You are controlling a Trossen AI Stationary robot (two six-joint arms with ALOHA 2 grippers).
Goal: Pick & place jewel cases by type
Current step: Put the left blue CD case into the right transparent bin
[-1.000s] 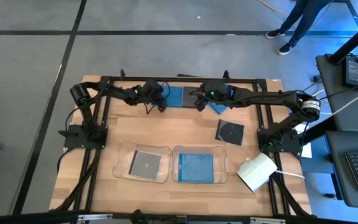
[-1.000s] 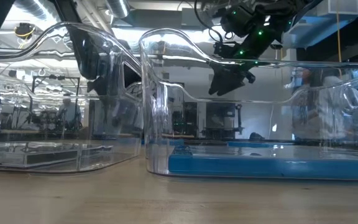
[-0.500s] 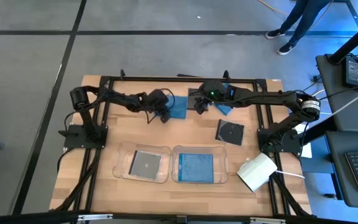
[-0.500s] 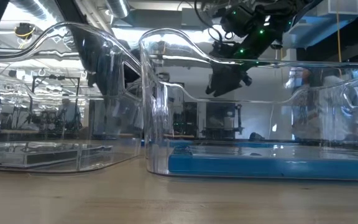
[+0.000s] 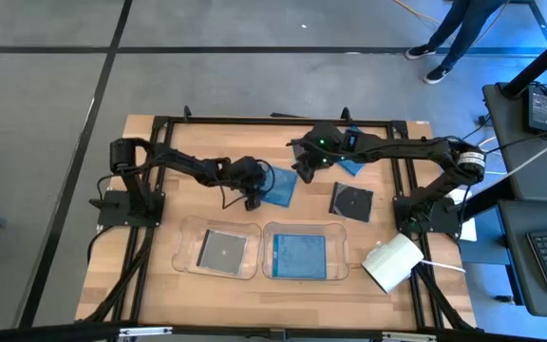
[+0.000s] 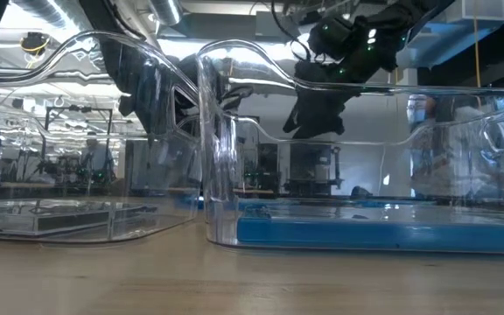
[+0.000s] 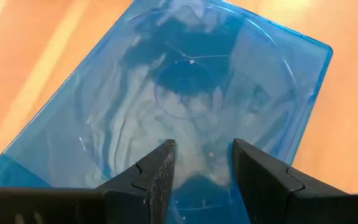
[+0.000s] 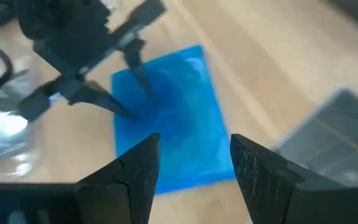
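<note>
A translucent blue jewel case (image 5: pixel 281 186) (image 7: pixel 185 81) (image 8: pixel 179 118) lies near the table's middle. My left gripper (image 5: pixel 257 190) (image 7: pixel 202 155) stands at the case's left edge with its fingers a little apart. My right gripper (image 5: pixel 302 173) (image 8: pixel 194 162) (image 6: pixel 313 118) hovers open above the table, just beyond the case's far right corner. A second blue case (image 5: pixel 351 163) lies under the right arm. A black case (image 5: pixel 351 201) lies flat to the right. Two clear trays sit near the front. The left tray (image 5: pixel 186 249) holds a black case (image 5: pixel 221 249) and the right tray (image 5: pixel 266 252) a blue one (image 5: pixel 302 254). My left gripper has both fingertips (image 8: pixel 143 102) on the blue case's top face near its left edge (image 7: pixel 201 134). They slant down onto it from the table's left, and nothing sits between them. The case looks flat on the wood; I cannot tell whether that edge is raised.
A white box-like thing (image 5: pixel 392 261) sits at the table's near right corner. The black arm frame runs along the far edge and both sides. Bare wood shows between the cases and the trays. A person's legs show on the floor beyond the table.
My left gripper has moved toward the near edge and to the right. The blue case has slid with it from the far edge toward the table's middle and has turned a little. My right gripper has shifted slightly nearer and stays open.
</note>
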